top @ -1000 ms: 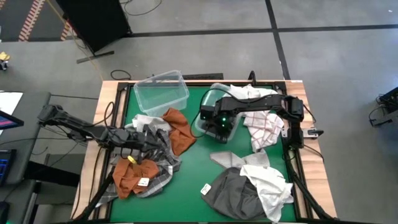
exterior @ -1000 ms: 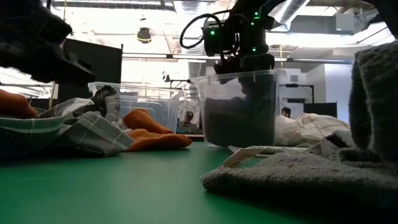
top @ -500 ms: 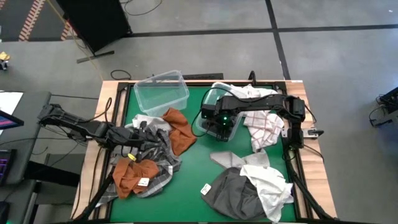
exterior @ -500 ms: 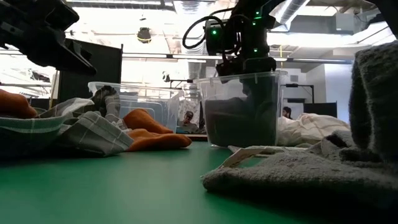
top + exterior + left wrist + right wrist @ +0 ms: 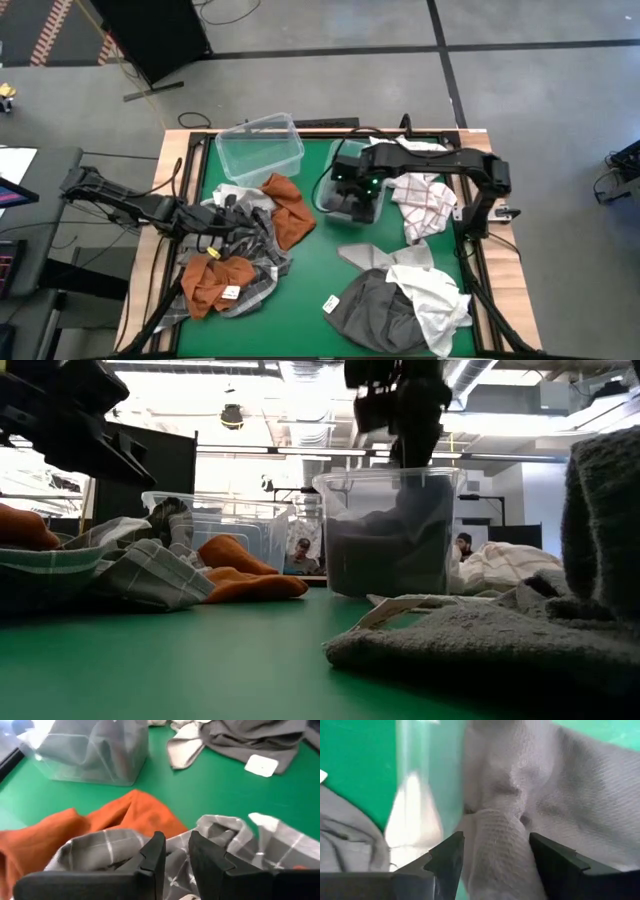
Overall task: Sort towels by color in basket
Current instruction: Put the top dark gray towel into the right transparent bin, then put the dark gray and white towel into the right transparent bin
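Observation:
A clear bin [image 5: 352, 197] in the middle of the green table holds a dark grey towel [image 5: 385, 545]. My right gripper [image 5: 356, 183] hangs open just above the bin's rim, fingers pointing down, the towel [image 5: 495, 845] below and between them. My left gripper [image 5: 174, 852] hovers low over a heap of grey checked towels [image 5: 250, 238] at the left, its fingers a narrow gap apart with nothing between them. A rust orange towel [image 5: 288, 210] lies against that heap, and another orange towel [image 5: 208, 282] lies nearer the front.
An empty clear bin [image 5: 260, 148] stands at the far left. A white towel with red checks [image 5: 425, 205] lies at the right. Dark grey and white towels [image 5: 400, 300] are heaped near the front edge. Bare green mat [image 5: 320, 255] lies between the heaps.
My right gripper has risen out of the clear bin; the dark grey towel stays inside it. My left gripper has lifted a little off the checked heap and tipped toward level.

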Controlling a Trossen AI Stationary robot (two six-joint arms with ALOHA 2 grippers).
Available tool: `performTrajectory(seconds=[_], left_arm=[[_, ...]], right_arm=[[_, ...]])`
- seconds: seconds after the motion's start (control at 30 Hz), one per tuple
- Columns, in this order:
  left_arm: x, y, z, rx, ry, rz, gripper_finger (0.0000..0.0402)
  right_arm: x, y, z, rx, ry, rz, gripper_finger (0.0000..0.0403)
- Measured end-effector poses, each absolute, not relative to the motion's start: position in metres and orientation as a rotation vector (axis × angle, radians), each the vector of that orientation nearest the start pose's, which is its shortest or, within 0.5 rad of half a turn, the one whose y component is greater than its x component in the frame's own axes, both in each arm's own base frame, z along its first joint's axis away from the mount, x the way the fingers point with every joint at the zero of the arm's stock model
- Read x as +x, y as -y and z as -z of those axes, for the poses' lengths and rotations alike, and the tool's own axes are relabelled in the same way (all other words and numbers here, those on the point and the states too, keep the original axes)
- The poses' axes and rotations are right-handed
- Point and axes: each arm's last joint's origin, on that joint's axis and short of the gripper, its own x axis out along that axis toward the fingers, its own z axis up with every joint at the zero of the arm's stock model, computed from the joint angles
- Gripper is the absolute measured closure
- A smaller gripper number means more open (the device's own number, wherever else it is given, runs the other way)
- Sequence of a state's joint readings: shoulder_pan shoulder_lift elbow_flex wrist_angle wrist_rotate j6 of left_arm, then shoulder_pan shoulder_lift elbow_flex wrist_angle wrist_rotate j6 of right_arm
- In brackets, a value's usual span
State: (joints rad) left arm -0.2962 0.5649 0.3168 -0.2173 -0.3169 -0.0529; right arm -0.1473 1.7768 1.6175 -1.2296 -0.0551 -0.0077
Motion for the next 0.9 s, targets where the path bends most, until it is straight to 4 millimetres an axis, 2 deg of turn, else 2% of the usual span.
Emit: performTrajectory(seconds=[0.13, 0.37, 0.5, 0.67, 0.9], left_arm=[[0.134, 0.03, -0.196, 0.14, -0.475, -0.097, 0.0292], [0.144, 0.032, -0.183, 0.188, -0.578, -0.098, 0.0174], [0.15, 0.033, -0.171, 0.173, -0.66, -0.091, 0.0128], [0.162, 0.029, -0.155, 0.163, -0.754, -0.138, 0.0111], [0.186, 0.021, -0.131, 0.102, -0.829, -0.089, 0.0118]], right_arm=[[0.329, 0.043, -0.307, 0.135, -1.321, 0.075, 0.0152], [0.311, 0.031, -0.335, 0.137, -1.22, 0.077, 0.0152], [0.303, 0.024, -0.346, 0.126, -1.175, 0.064, 0.0152], [0.3, 0.014, -0.355, 0.112, -1.115, 0.038, 0.0152], [0.299, -0.002, -0.356, 0.11, -1.12, 0.008, 0.0152]])
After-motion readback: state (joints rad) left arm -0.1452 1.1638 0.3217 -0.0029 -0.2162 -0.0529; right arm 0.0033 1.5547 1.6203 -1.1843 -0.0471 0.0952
